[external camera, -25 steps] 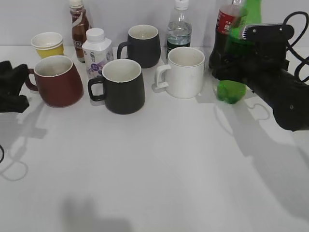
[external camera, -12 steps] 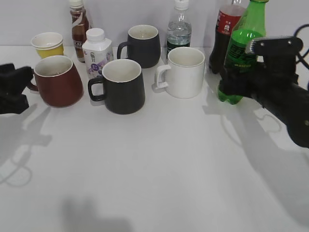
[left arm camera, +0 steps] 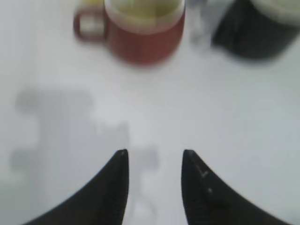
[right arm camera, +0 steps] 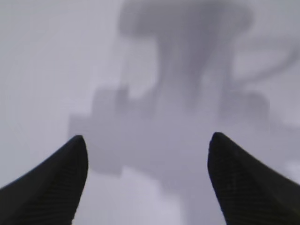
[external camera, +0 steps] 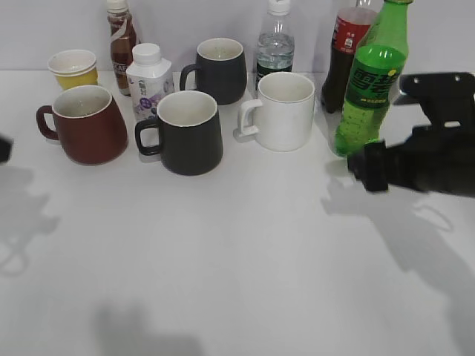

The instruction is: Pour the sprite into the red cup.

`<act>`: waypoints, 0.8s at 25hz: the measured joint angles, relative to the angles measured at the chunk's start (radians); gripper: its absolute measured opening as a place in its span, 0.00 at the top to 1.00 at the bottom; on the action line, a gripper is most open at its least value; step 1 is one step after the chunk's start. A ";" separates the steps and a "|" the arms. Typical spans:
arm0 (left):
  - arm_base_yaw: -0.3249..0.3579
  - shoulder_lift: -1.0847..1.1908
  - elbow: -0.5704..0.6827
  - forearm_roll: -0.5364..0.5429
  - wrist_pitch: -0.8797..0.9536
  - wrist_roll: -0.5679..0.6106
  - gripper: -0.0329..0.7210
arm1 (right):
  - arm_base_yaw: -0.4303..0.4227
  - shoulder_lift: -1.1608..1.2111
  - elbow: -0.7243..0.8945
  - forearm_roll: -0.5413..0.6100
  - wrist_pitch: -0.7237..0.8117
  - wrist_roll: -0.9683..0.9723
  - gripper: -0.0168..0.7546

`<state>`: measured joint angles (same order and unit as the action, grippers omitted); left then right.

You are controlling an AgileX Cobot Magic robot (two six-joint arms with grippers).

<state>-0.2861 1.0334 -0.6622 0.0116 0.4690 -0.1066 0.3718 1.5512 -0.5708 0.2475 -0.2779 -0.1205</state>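
Note:
The sprite [external camera: 369, 96], a green bottle with a green cap, stands upright at the right back, next to the cola bottle. My right gripper [external camera: 366, 170] is open and empty, just in front of the sprite and apart from it; its wrist view [right arm camera: 147, 140] shows only bare table and shadow. The red cup [external camera: 89, 126] stands at the left with its handle to the left. In the left wrist view the red cup [left arm camera: 143, 35] is blurred and ahead of my open, empty left gripper [left arm camera: 154, 157], well apart. Only a dark sliver of the left gripper [external camera: 2, 148] shows at the exterior view's left edge.
Between cup and sprite stand a black mug [external camera: 189, 133], a second black mug [external camera: 221, 70] and a white mug [external camera: 284, 111]. Along the back are a yellow paper cup [external camera: 73, 68], a brown bottle [external camera: 120, 41], a white milk bottle [external camera: 148, 81], a clear bottle [external camera: 275, 48] and the cola bottle [external camera: 345, 52].
My right gripper let go of the sprite, which now stands upright, and drew back toward the front. My left gripper drew away from the red cup's handle to the left edge.

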 joint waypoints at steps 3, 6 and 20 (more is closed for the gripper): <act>0.000 -0.031 -0.066 0.000 0.320 0.000 0.56 | 0.000 -0.074 -0.020 0.001 0.294 0.000 0.21; 0.000 -0.060 -0.077 0.000 0.547 0.000 0.56 | 0.000 -0.122 -0.048 0.004 0.584 0.000 0.21; 0.000 -0.661 0.087 0.005 0.754 0.005 0.56 | 0.001 -0.550 -0.059 -0.020 1.254 0.112 0.21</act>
<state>-0.2861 0.3726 -0.5756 0.0168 1.2231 -0.1012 0.3726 1.0014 -0.6298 0.2280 0.9766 -0.0083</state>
